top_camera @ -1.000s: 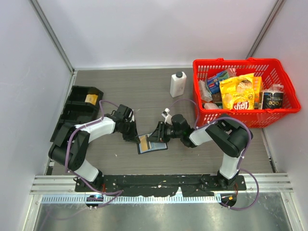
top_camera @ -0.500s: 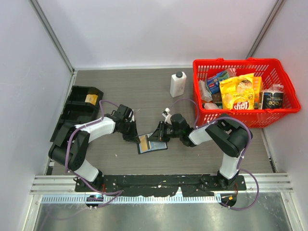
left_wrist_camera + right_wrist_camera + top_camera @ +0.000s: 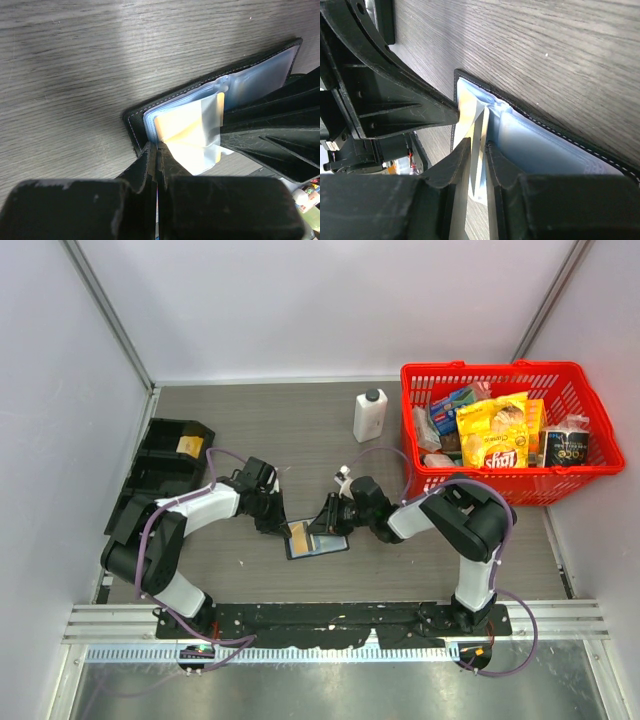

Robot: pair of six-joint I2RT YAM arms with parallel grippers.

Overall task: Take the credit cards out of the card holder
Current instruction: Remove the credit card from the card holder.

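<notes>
At the card holder's left corner, left gripper (image 3: 153, 151): black two-finger gripper, jaws pressed together with no gap. Its tips meet the stitched corner of the holder. Whether they pinch the edge or only press on it cannot be told.
Over the holder's open face, right gripper (image 3: 478, 144): black two-finger gripper reaching in from the right, jaws narrowed to a slit. A thin pale sheet stands in the slit between the fingers, which have not yet closed on it.
Thin sheet: the raised edge of the yellowish-orange card (image 3: 183, 133), a thin flat rectangle under a clear plastic sleeve. It is tilted up from the holder, its lower part inside the pocket by the left gripper's tips.
Card holder (image 3: 318, 542): small black leather-like bifold wallet with pale stitching, lying open and flat between the two grippers.
Light blue cards (image 3: 542, 150): flat in the holder's clear pockets, on the half beneath the right gripper.
Table (image 3: 75, 60): grey wood-grain surface, touching the holder's underside.
Black compartment tray (image 3: 160, 455): at the table's left edge, well apart from the holder.
White bottle with a black cap (image 3: 369, 416): upright beyond the grippers, just left of the basket.
Red plastic basket (image 3: 480, 367): at far right, filled with snack packets, a yellow crisp bag (image 3: 493, 435) on top.
</notes>
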